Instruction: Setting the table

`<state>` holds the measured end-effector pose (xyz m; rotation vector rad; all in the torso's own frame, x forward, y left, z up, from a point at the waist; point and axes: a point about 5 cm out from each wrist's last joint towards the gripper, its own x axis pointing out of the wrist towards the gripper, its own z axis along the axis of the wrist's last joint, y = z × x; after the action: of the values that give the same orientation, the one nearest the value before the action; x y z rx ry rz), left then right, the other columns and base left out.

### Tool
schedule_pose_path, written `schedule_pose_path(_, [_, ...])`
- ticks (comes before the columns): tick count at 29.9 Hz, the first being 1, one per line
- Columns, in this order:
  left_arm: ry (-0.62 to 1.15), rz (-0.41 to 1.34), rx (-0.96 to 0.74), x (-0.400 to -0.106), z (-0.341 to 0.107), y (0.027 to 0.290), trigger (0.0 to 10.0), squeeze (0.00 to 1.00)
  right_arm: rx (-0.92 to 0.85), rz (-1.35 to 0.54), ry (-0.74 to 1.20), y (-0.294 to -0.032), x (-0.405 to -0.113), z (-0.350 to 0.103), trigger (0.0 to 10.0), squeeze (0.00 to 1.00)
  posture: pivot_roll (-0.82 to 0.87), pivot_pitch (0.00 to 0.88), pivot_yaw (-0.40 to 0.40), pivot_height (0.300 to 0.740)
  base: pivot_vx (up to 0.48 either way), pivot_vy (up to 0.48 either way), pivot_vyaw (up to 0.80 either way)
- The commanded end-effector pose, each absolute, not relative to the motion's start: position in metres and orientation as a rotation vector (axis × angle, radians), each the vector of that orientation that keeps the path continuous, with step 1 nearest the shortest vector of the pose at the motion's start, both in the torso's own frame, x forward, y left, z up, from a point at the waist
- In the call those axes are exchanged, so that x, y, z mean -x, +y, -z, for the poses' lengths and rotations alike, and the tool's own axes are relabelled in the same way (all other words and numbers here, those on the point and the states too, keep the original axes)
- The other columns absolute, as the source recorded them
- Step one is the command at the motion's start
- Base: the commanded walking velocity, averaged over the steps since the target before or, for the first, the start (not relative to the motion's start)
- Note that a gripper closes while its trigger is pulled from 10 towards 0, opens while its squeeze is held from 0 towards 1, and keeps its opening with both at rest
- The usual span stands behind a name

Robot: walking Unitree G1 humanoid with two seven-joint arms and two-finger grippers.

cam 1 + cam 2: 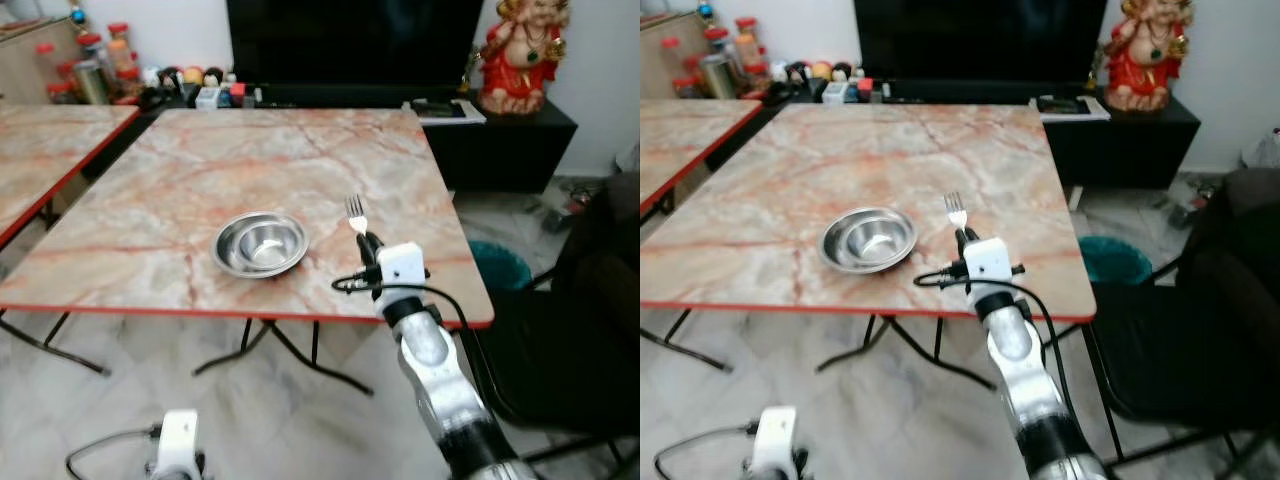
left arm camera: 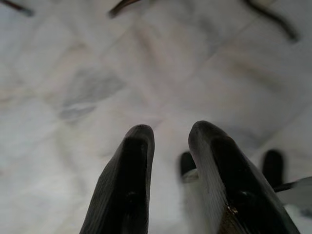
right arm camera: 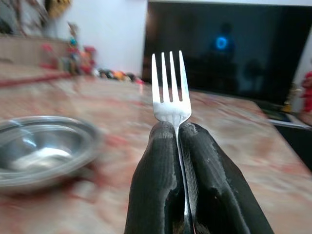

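A steel bowl (image 1: 261, 243) sits on the marble-patterned table (image 1: 180, 180) near its front edge. My right gripper (image 1: 368, 245) is shut on a metal fork (image 1: 356, 213), held just to the right of the bowl with the tines pointing away over the table. In the right wrist view the fork (image 3: 170, 87) stands up between the two black fingers (image 3: 158, 180), and the bowl (image 3: 41, 151) lies blurred beside them. My left arm (image 1: 176, 445) hangs low over the floor; its gripper (image 2: 170, 146) has a gap between its fingers with nothing in it.
A second table (image 1: 40, 150) stands at the left. A dark TV cabinet (image 1: 500, 140) with a red figurine (image 1: 522, 55) and small jars (image 1: 95, 65) lines the back wall. A black chair (image 1: 580, 330) and a teal bin (image 1: 500, 265) stand right of the table.
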<state>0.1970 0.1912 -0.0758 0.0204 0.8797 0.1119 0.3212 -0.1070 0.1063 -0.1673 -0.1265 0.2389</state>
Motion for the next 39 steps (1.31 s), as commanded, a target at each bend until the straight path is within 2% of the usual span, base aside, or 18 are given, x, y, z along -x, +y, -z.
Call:
schedule_pose_path(1, [0.879, -0.140, -0.028, -0.1959, 0.0748, 0.2015, 10.0, 0.00, 0.147, -0.250, -0.158, -0.0994, -0.3241, -0.1151, 10.0, 0.00, -0.04, 0.000, -0.004, 0.719, 0.000, 0.000, 0.00])
schedule_pose_path(15, [0.899, -0.148, -0.005, -0.1932, 0.0767, 0.2009, 10.0, 0.00, 0.129, -0.237, -0.147, -0.1008, -0.3248, -0.1145, 10.0, 0.00, -0.04, 0.000, -0.006, 0.719, 0.000, 0.000, 0.00])
schedule_pose_path(20, [0.898, -0.150, -0.005, -0.1932, 0.0766, 0.2013, 10.0, 0.00, 0.136, -0.222, -0.131, -0.1027, -0.3265, -0.1131, 10.0, 0.00, -0.04, 0.000, -0.004, 0.719, 0.000, 0.392, -0.72])
schedule_pose_path(28, [0.888, -0.151, -0.013, -0.1956, 0.0749, 0.2036, 10.0, 0.00, 0.141, -0.225, -0.157, -0.1003, -0.3260, -0.1156, 10.0, 0.00, -0.04, 0.000, -0.001, 0.719, 0.000, 0.468, 0.00])
schedule_pose_path(39, [0.868, -0.127, -0.022, -0.1998, 0.0726, 0.2022, 10.0, 0.00, 0.121, -0.209, -0.145, -0.1028, -0.3264, -0.1143, 10.0, 0.00, -0.04, 0.000, 0.004, 0.719, 0.000, 0.000, 0.00])
